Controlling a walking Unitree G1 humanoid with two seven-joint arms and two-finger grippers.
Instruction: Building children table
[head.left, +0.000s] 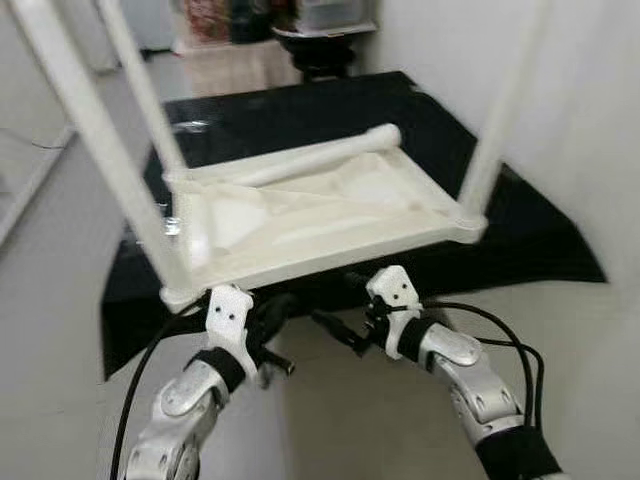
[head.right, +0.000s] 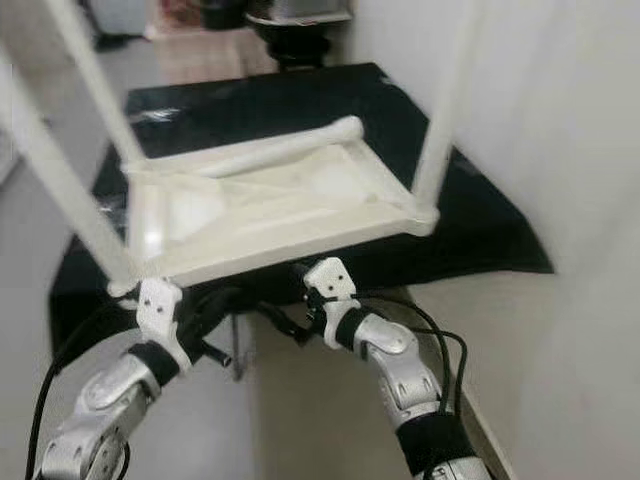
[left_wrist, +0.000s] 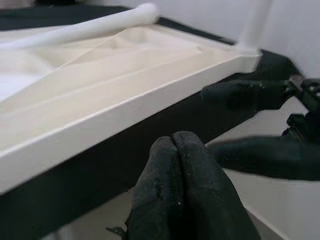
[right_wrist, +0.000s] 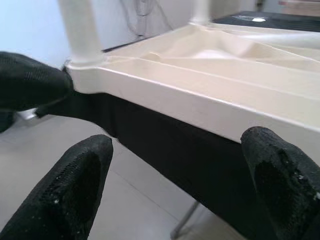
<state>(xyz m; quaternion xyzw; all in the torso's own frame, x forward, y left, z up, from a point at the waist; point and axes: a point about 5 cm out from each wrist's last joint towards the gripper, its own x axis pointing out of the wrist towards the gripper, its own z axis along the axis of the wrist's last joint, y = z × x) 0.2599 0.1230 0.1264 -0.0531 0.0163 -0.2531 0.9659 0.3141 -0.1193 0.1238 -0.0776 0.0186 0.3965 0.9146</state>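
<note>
A white plastic children's table top (head.left: 330, 215) lies upside down on a black table (head.left: 300, 105). Three white legs stand up from its corners: two on the left (head.left: 90, 130), (head.left: 145, 90) and one at the near right (head.left: 505, 110). A loose fourth leg (head.left: 320, 157) lies across the far side of the underside. My left gripper (left_wrist: 173, 145) is shut with nothing in it, just below and in front of the top's near edge. My right gripper (right_wrist: 180, 165) is open beside it, its fingers (right_wrist: 82, 170) spread under the same edge near the middle.
A white wall (head.left: 580, 100) runs close along the right. Beyond the black table stand a dark round stand (head.left: 320, 40) and a pale box (head.left: 230, 60). Light floor (head.left: 360, 410) lies under the arms. Black cables (head.left: 500, 330) trail from the right wrist.
</note>
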